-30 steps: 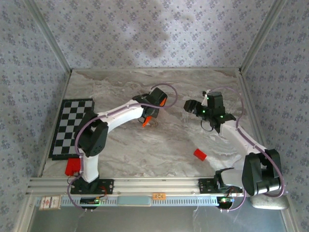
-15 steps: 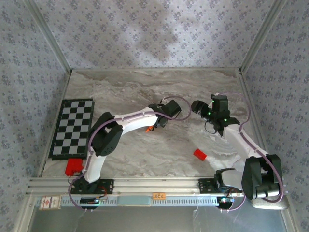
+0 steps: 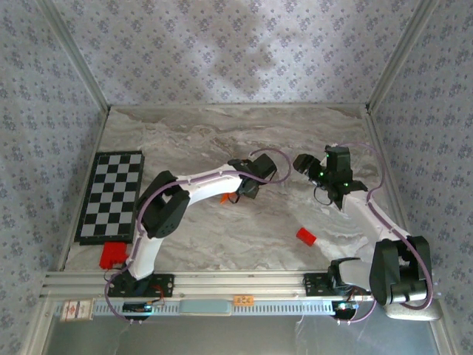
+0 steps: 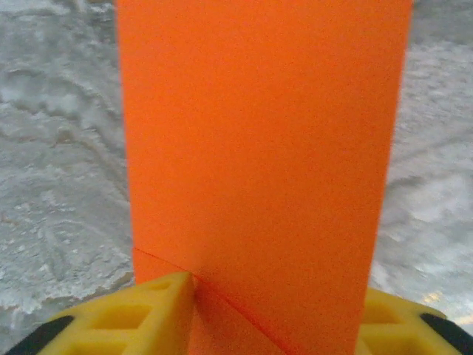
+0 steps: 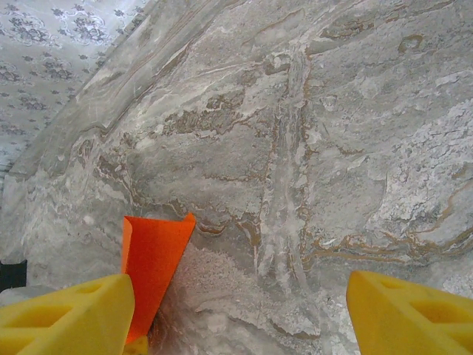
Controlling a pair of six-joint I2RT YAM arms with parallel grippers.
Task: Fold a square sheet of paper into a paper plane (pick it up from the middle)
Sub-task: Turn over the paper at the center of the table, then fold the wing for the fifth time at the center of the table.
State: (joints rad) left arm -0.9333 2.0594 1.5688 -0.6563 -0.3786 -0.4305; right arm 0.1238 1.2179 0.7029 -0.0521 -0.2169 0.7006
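Marble table (image 4: 59, 148), orange paper (image 4: 259, 148) upright inside left pincer (image 4: 277, 305)

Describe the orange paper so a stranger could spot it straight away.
On the marbled table, follow the left arm to the left gripper near the middle. The orange paper is between the open fingers there: thin, flat and creased, unlike the chunky red block toward the right arm.

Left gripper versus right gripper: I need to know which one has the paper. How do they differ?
The left gripper is open around the orange paper; the right gripper holds nothing. The left gripper's jaws are around the sheet, the right gripper's stand wide apart. Both are yellow-tipped, over the marble table.
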